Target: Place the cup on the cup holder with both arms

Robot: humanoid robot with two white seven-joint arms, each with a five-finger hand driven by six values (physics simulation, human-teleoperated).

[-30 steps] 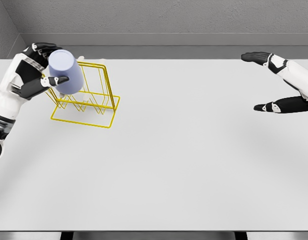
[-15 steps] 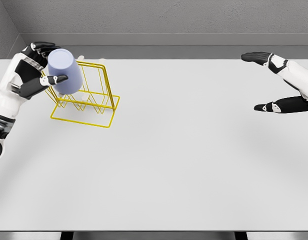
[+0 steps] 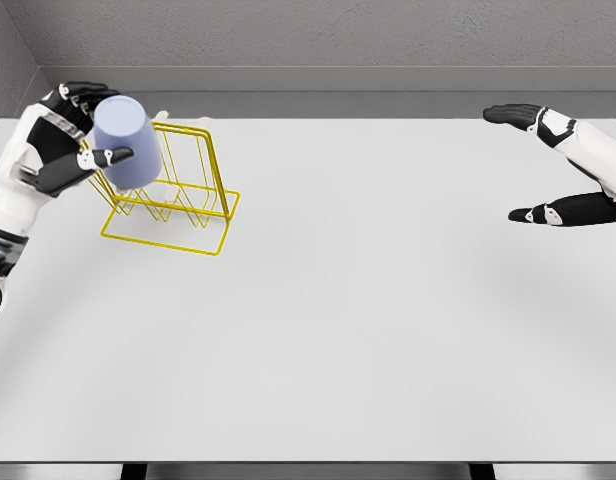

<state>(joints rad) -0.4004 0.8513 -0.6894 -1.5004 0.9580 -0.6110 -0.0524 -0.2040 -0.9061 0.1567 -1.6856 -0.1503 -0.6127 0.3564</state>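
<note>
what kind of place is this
Probably a simulated test bench, not a real room: a plain white table, grey walls, and just a yellow wire cup holder and a blue cup held in the left robot hand.

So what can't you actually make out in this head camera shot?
- Cup mouth: faces away in the head view, so whether it sits over a peg of the yellow holder is unclear.
- Left hand palm: hidden behind the cup.
- Right hand: wrist and arm cut off by the right edge.
- Table front legs: cropped at the bottom edge.
</note>
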